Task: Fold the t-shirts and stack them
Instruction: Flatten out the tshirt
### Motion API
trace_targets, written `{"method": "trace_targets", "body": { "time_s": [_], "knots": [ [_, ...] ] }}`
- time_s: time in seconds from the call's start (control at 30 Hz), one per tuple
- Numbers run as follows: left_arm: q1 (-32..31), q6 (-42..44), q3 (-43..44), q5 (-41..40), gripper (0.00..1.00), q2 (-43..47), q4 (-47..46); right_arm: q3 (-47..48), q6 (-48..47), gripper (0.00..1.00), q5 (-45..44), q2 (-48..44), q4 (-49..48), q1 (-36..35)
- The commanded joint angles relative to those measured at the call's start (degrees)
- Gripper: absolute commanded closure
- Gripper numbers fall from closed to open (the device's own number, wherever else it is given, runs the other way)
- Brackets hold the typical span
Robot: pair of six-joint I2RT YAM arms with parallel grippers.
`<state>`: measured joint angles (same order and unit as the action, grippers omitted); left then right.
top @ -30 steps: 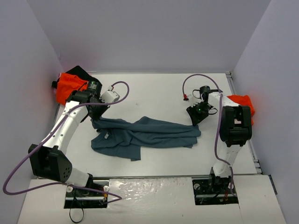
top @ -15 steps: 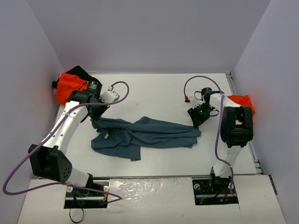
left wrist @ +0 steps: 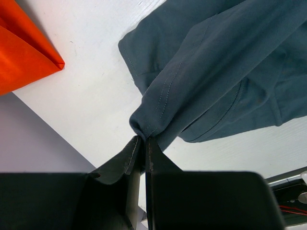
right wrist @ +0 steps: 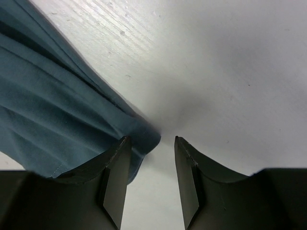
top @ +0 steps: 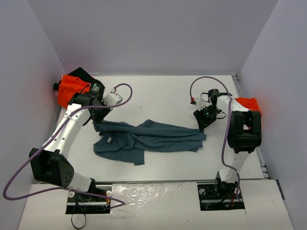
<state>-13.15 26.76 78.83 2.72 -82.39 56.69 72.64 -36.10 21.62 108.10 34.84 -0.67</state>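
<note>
Both arms are at the blue t-shirt [top: 153,136]: the left gripper [left wrist: 144,143] pinches its edge, and the right gripper [right wrist: 151,141] has its jaws apart, holding nothing.

Looks like a robotics lab cell: bare lavender walls [top: 153,38] beyond and beside the left gripper [top: 97,121] and right gripper [top: 199,123], white table [top: 163,93] beneath, purple cables [top: 206,77] overhead, bolted base plates [top: 221,197] behind.

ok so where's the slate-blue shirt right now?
Top view: the slate-blue t-shirt lies crumpled in the middle of the table between the arms. Its left end is pinched in the left gripper, and its right end is at the open right gripper.
</note>
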Motion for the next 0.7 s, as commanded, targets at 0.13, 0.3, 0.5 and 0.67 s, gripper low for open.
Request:
{"method": "trace_targets", "body": {
  "time_s": [0.13, 0.3, 0.5, 0.67],
  "knots": [
    [-0.3, -0.5, 1.8, -1.7, 1.00, 1.4, -1.2, 3.4, -0.9, 0.61, 3.4, -6.1, 4.2, 0.4],
    [-0.3, -0.6, 1.5, -1.8, 1.00, 1.4, -1.4, 2.0, -1.4, 0.61, 3.7, -4.6, 4.2, 0.4],
    [-0.3, -0.5, 1.7, -1.9, 1.00, 1.3, -1.2, 1.5, -1.7, 0.61, 3.9, -2.8, 3.8, 0.4],
    [-0.3, -0.5, 1.5, -2.0, 1.00, 1.4, -1.1, 1.3, -1.8, 0.61, 3.2, -1.8, 3.7, 0.4]
  ]
}}
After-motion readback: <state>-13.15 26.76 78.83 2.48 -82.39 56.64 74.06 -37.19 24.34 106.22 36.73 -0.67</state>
